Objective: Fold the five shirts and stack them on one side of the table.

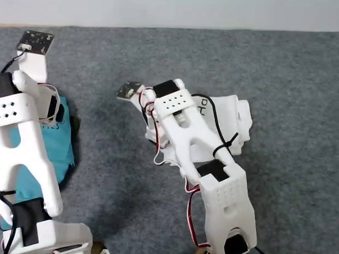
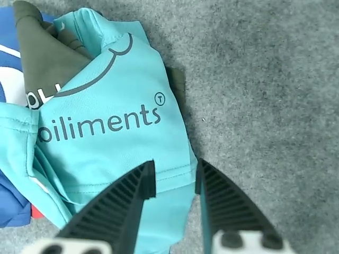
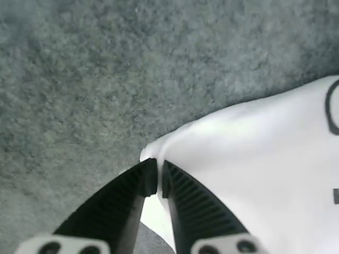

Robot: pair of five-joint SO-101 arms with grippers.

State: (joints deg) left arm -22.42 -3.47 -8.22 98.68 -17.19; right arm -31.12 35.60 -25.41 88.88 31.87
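Black ribbed fingers of the right gripper (image 3: pixel 159 173) are pressed nearly together, pinching a thin edge of the white shirt (image 3: pixel 254 174) at a rounded corner of its fold. The hold looks slight. Only a sliver of cloth seems caught, so a pull could slip it free. A pull could also drag the whole bunched shirt across the counter (image 3: pixel 79 63) instead of turning 1 flap over. The white cloth is smooth and plain with a little dark print. Seen from above, it lies in a lumpy, uneven shape near the middle of the counter, partly under the right arm.

The left gripper (image 2: pixel 175 174) hangs with its 2 fingers spread, above the stitched hem of the teal shirt (image 2: pixel 106 132), gripping nothing. If it closes here, it will catch only air. The teal shirt is a sleek, slightly shiny knit with dark lettering and soft creases. It lies on top of a pile at the left side of the counter. A dark shirt (image 2: pixel 42 53) and a blue shirt (image 2: pixel 8 26) with white and red patches poke out beneath it. Their edges are not lined up, so the pile could slump. The counter is covered in grey, fuzzy, carpet-like felt, which may cling to cloth and bunch it when dragged.
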